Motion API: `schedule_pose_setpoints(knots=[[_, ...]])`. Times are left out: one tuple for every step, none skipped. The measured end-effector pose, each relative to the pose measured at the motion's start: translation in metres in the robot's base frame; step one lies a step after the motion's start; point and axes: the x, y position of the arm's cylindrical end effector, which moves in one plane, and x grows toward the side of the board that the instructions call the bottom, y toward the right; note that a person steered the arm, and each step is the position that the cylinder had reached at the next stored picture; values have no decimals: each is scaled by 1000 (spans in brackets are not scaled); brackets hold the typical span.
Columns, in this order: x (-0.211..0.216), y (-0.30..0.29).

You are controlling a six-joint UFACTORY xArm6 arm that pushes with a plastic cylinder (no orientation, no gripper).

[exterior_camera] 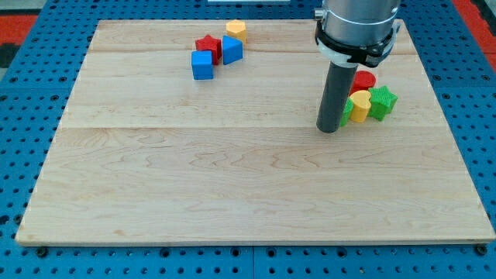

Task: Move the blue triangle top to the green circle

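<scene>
Tip [328, 129] down on the wooden board [232, 194], right of centre, touching or just beside the cluster at its right: green circle [344, 117] mostly hidden behind the rod, yellow heart [360, 105], green star [382, 101], red cylinder [364, 79]. No fingers here, only a plain rod. Far left: blue triangle [232, 49], touching red star [208, 45]; blue cube [202, 65] nearer, yellow hexagon [236, 30] behind. Well apart from the tip.

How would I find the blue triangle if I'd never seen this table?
Look at the wooden board, near the top edge, left of the middle, where four blocks huddle. The blue triangle sits right of the red star, below the yellow block. The blue cube is lower and square; my tip is far right.
</scene>
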Motion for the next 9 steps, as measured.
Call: schedule_pose_setpoints(knots=[[0,-7],[-10,-108],[-10,-119],[-15,-176],[-22,-243],[-28,-249],[-147,-250],[-156,-246],[-152,-228]])
